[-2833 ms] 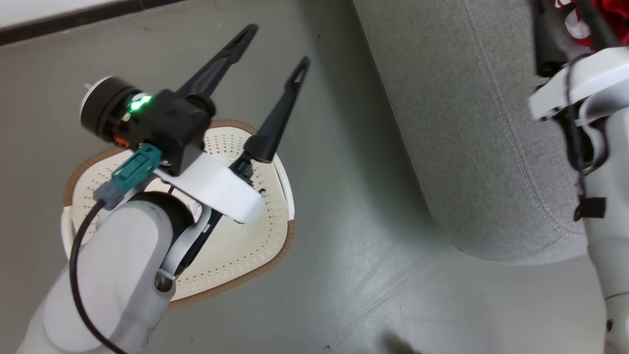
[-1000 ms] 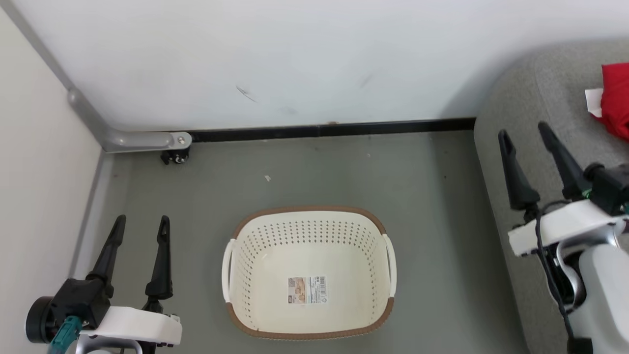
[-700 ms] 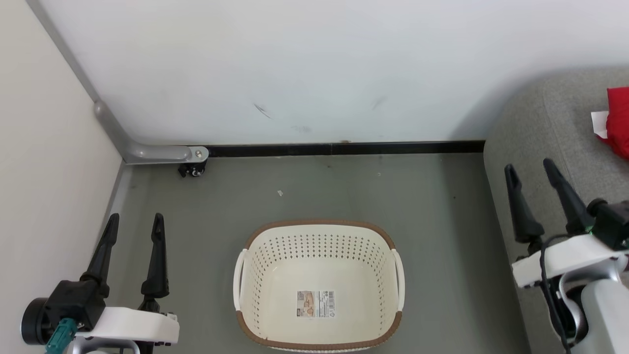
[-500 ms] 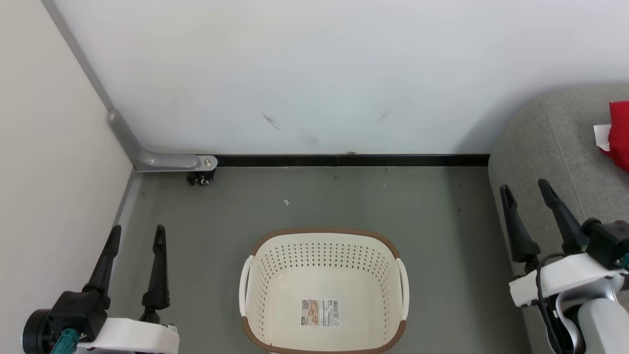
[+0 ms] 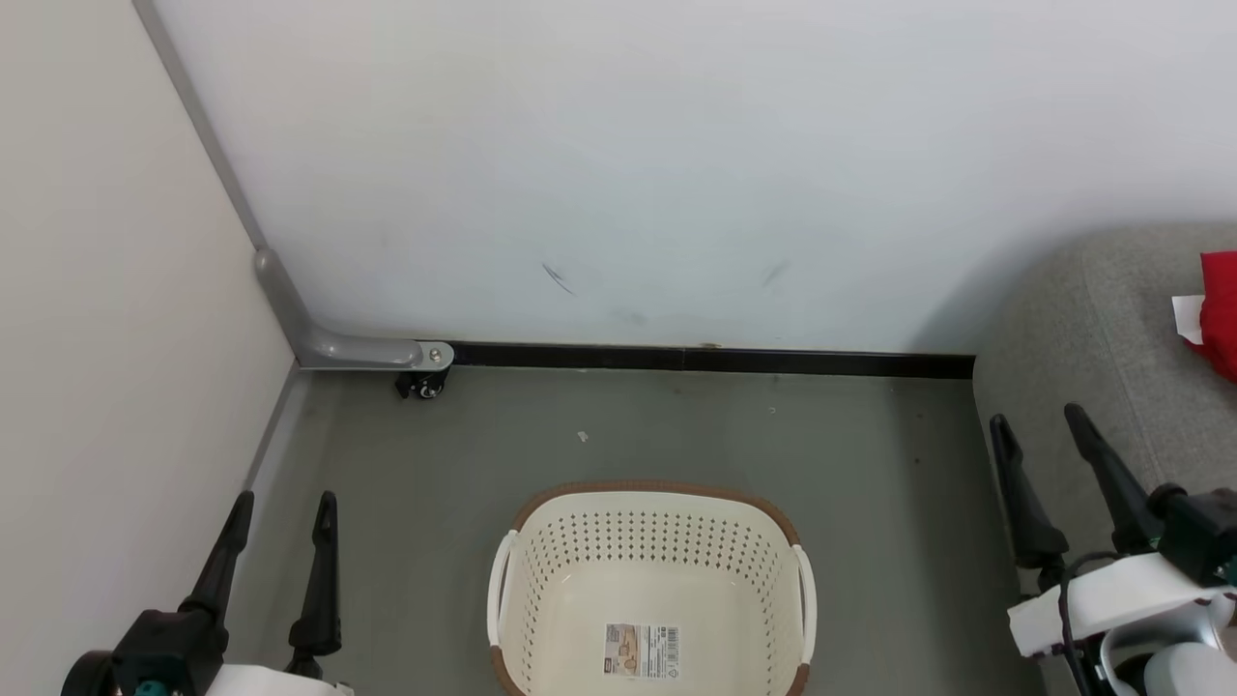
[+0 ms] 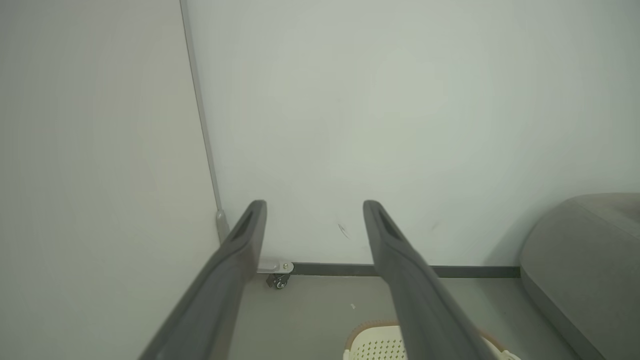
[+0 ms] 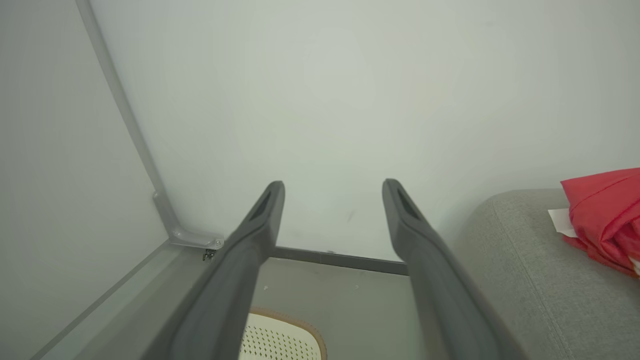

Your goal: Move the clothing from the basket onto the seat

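The cream-white basket point(image 5: 541, 619) with a brown rim stands on the grey floor at the bottom middle of the head view, holding nothing but its label sticker point(image 5: 642, 650). Red clothing point(image 5: 1222, 309) with a white tag lies on the grey seat point(image 5: 1082, 329) at the right edge; the right wrist view has the clothing point(image 7: 605, 220) on the seat point(image 7: 530, 270) too. My left gripper point(image 5: 285, 503) is open at the lower left, left of the basket. At the lower right my right gripper point(image 5: 1039, 420) is open, over the seat's edge. Both hold nothing.
A white wall runs across the back with a black baseboard point(image 5: 705, 361). A second wall closes the left side, with a grey metal bracket and small caster point(image 5: 420, 385) in the corner. Bare grey floor point(image 5: 734, 435) lies between basket and wall.
The head camera has tilted up, so the basket and both grippers sit lower in the picture. Well before that, the left gripper hung over the basket and the right one was at the clothing.
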